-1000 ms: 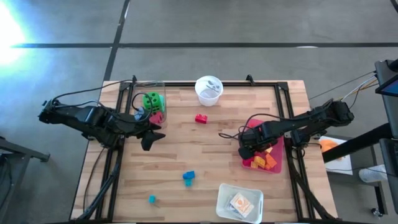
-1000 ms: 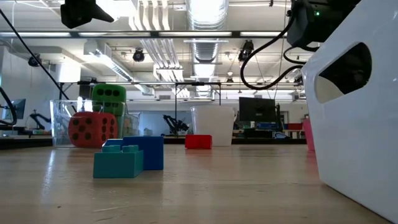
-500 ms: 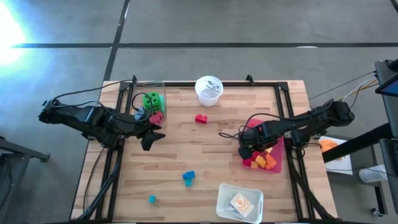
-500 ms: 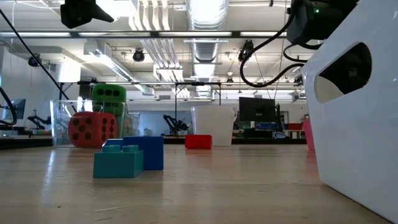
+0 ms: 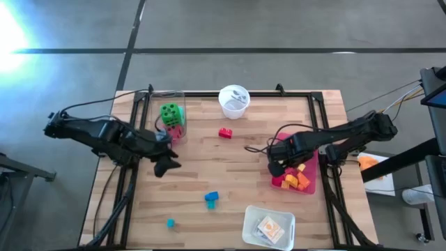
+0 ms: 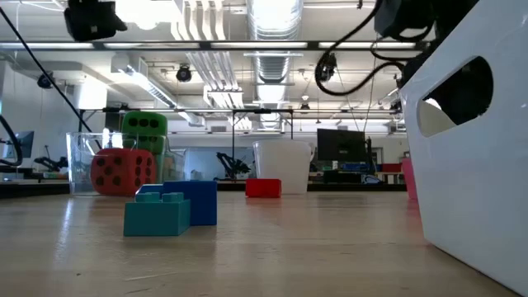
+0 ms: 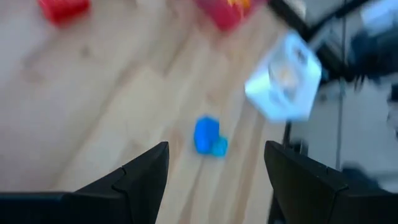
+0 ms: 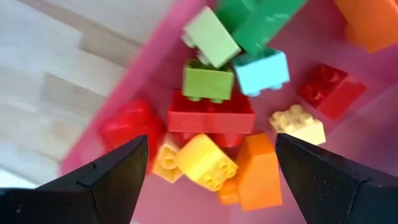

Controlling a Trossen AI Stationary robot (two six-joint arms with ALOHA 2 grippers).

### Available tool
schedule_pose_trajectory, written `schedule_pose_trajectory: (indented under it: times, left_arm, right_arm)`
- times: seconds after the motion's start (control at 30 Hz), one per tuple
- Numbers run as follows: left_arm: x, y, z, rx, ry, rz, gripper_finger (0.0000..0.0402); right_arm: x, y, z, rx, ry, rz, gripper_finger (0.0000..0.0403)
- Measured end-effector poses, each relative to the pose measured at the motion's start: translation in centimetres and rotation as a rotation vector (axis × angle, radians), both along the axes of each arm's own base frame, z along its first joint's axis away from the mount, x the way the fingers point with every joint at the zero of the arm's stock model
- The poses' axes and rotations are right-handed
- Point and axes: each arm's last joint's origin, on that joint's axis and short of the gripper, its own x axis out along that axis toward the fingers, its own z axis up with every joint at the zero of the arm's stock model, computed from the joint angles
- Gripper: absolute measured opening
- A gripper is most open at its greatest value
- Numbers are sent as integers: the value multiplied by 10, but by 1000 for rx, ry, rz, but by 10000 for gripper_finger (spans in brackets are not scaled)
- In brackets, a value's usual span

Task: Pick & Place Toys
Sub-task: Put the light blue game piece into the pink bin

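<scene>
The wooden tabletop (image 5: pixel 230 167) holds a pink tray (image 5: pixel 311 183) on the right side, full of bricks (image 8: pixel 211 115). The right gripper (image 5: pixel 277 169) hangs just over them, jaws wide apart with nothing between. The left gripper (image 5: pixel 162 167) is above bare wood, jaws partly apart and empty, looking toward the blue brick (image 5: pixel 211 199). I think it should come straight down over that brick, one jaw on each side, then squeeze. The red brick (image 5: pixel 225 132) and a tiny teal brick (image 5: pixel 170 223) wait too
</scene>
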Motion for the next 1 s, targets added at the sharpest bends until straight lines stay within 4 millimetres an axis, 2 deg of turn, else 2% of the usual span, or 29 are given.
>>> schedule_pose_trajectory:
  times: [0.17, 0.4, 0.73, 1.0]
  left_arm:
    - [4, -20, -24, -22, 143, -191, 265]
    - [3, -64, -48, 84, 239, -421, 265]
    - [-1, -110, -75, 116, 364, -434, 264]
    - [-4, -164, -105, 132, 359, -597, 254]
  right_arm:
    - [8, 0, 14, -39, -61, 21, 344]
    - [17, 1, 32, -67, -135, 4, 344]
    - [27, 13, 59, -113, -249, 29, 344]
    - [24, 35, 66, -151, -294, 110, 344]
